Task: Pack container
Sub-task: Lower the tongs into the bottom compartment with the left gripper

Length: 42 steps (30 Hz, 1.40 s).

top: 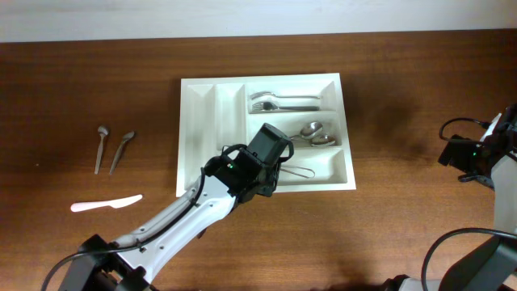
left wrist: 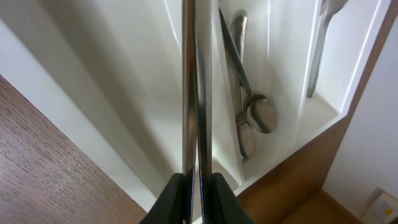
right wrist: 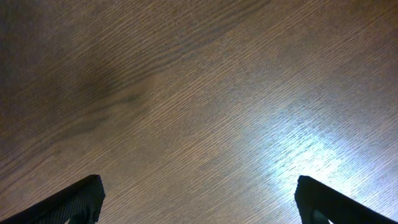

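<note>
Clamping a thin metal utensil (left wrist: 194, 93) edge-on between its fingers, my left gripper (left wrist: 194, 186) hung directly over the white container (top: 198, 129), whose walls lay just below the fingertips. Two spoons (left wrist: 261, 115) rested in the compartment just beside the held utensil, slightly ahead of the gripper. My right gripper (right wrist: 199, 186) stood spread wide, well apart from the container, with wooden bench (right wrist: 186, 93) beneath it.

the overhead view is evenly lit and sharp; the white container (top: 202, 137) stands bright against the dark desk (top: 404, 202), with a faint shadow patch beside it. in the left wrist view the metal utensil (left wrist: 193, 87) is soft, too close to focus, and streaked with reflections. the right wrist view has white glare on the desk towards one side and is dimmer towards the other.
</note>
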Each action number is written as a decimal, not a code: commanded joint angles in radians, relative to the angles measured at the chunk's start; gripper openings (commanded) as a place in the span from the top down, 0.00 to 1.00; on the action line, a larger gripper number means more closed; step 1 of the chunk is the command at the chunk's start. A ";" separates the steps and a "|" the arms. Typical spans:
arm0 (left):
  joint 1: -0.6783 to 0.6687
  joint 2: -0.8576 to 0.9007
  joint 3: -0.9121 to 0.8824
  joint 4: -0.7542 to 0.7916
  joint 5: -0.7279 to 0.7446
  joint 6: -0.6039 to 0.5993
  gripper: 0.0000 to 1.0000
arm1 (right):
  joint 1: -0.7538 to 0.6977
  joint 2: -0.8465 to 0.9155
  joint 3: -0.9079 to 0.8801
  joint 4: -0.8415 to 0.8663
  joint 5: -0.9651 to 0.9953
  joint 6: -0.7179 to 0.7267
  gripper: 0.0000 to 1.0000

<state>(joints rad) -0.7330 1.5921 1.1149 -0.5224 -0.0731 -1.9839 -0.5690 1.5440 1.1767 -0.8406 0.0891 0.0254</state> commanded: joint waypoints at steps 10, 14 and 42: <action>-0.004 0.012 0.016 0.081 -0.060 -0.007 0.98 | -0.006 0.006 -0.002 0.000 0.001 0.001 0.01; -0.003 0.021 0.016 0.076 -0.067 -0.007 0.98 | -0.006 0.006 -0.002 0.000 0.001 0.001 0.01; 0.007 0.116 0.016 0.037 -0.043 -0.007 0.98 | -0.006 0.006 -0.002 0.000 0.001 0.001 0.01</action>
<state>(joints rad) -0.7319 1.6768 1.1149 -0.4885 -0.1234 -1.9839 -0.5690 1.5440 1.1767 -0.8406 0.0891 0.0265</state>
